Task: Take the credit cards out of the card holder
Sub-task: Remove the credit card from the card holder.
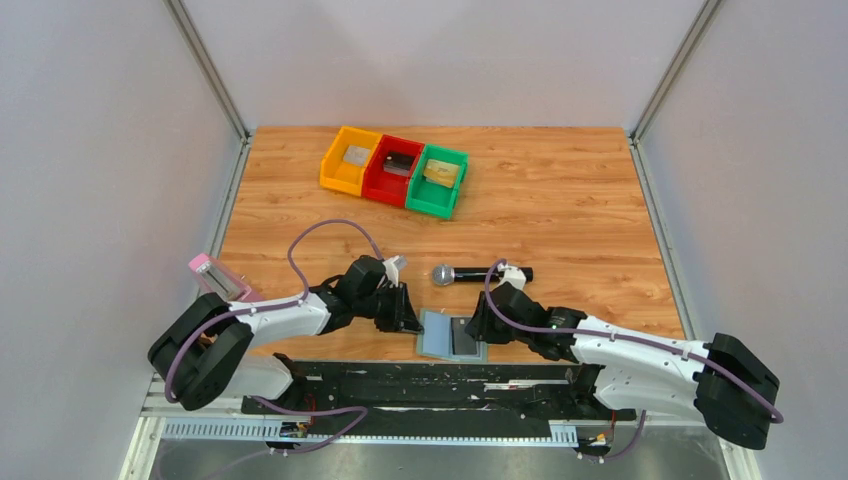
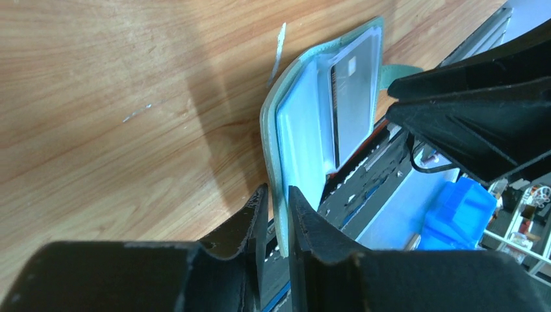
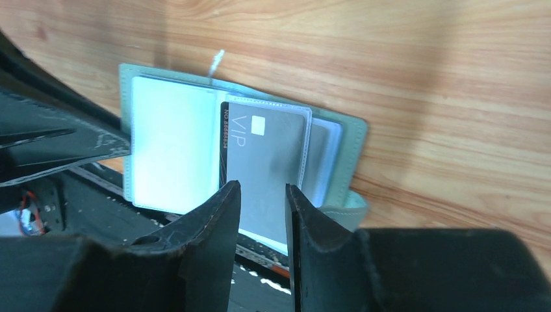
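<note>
The pale blue-grey card holder [image 1: 437,336] lies open at the table's near edge, its near side overhanging the black rail. A grey credit card marked VIP [image 3: 263,156] sits in its right-hand sleeve, also visible as a dark card [image 2: 354,97]. My left gripper [image 1: 410,322] has its jaws close together on the holder's left cover edge [image 2: 279,175], which fills the gap between them [image 2: 278,195]. My right gripper [image 1: 478,325] stands open at the near end of the grey card, the card showing in the gap between its fingers [image 3: 263,190].
A black microphone [image 1: 480,273] lies just beyond the holder. Orange [image 1: 335,180], red [image 1: 385,193] and green [image 1: 432,207] bins stand in a row at the back, each with a card inside. A pink object [image 1: 210,270] sits at the left table edge.
</note>
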{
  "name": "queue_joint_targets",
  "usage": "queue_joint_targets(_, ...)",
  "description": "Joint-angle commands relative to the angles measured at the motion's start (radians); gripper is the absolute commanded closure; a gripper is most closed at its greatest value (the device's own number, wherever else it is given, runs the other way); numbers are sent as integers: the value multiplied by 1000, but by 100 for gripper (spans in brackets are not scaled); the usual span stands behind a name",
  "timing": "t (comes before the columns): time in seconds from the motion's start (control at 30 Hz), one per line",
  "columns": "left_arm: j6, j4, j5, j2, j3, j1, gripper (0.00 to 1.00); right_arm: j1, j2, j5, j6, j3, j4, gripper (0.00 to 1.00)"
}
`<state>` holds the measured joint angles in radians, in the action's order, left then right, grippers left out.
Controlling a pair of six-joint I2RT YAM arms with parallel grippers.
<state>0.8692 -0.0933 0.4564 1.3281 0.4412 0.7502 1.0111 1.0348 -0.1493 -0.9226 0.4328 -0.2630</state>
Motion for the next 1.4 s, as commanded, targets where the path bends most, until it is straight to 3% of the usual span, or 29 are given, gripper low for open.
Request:
queue_joint_targets(0.0, -37, 84, -43, -60, 46, 9, 74, -2, -35, -80, -21, 44, -101, 68)
queue_joint_targets(0.23, -73, 209, -90, -106, 89, 9, 67, -2, -57, -77, -18, 99, -160, 67)
queue_joint_targets(0.53, -99, 322, -107, -174, 195, 9, 64, -2, -63, -43, 27, 90, -69, 68)
queue_joint_targets(0.8, -67, 210, -49, -105, 231, 53, 64, -10, 10, -44, 35, 79, -32, 69)
queue_joint_targets(1.07, -3, -45, -15, 73, 194, 126, 65, -36, 12, -18, 22, 24, 7, 70)
queue_joint_targets(1.37, 30, -257, -3, 185, 126, 130, 65, -71, -2, 63, 15, -52, 85, 71)
